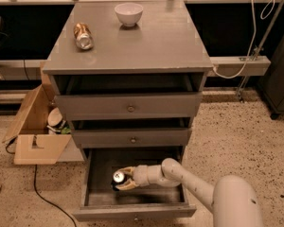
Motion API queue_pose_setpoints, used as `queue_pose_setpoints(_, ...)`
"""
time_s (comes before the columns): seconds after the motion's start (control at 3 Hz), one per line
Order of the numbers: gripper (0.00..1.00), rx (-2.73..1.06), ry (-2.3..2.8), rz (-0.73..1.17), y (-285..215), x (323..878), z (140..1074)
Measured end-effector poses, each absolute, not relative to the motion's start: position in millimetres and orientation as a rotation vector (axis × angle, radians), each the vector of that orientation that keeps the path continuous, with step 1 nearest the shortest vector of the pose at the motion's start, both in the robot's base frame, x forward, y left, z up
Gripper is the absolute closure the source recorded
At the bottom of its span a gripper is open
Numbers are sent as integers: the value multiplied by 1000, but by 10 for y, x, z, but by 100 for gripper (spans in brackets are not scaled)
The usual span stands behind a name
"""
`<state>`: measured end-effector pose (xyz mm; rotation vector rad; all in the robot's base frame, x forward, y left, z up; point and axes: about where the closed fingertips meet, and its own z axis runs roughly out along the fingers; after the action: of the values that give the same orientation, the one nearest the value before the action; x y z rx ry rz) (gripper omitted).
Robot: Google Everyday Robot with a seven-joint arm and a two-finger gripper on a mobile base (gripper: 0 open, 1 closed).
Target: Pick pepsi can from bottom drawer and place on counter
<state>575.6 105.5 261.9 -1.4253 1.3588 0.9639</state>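
The bottom drawer (99, 169) is pulled open and shows its dark grey inside. The pepsi can (118, 177) is held in it left of the middle, its silver top facing up. My gripper (123, 178) reaches into the drawer from the right on a white arm. Its tan fingers (127, 186) sit on either side of the can and close around it. The can is lifted off the drawer floor. The grey counter (151, 37) tops the cabinet above.
A brownish-gold can (83, 35) lies on its side at the counter's left. A white bowl (128, 13) stands at its back. The two upper drawers (130, 109) are slightly open. An open cardboard box (35, 126) sits on the floor left of the cabinet.
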Motion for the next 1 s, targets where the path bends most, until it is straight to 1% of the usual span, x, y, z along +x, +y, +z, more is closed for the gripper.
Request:
queue_pose_setpoints(0.33, 100, -1382, 1346, 897, 255, 5738, 3095)
queue_pose_setpoints(0.67, 100, -1383, 1345, 899, 264, 5736, 3095)
queue_pose_setpoints(1.0, 100, -1356, 1276, 869, 13, 5692, 3539)
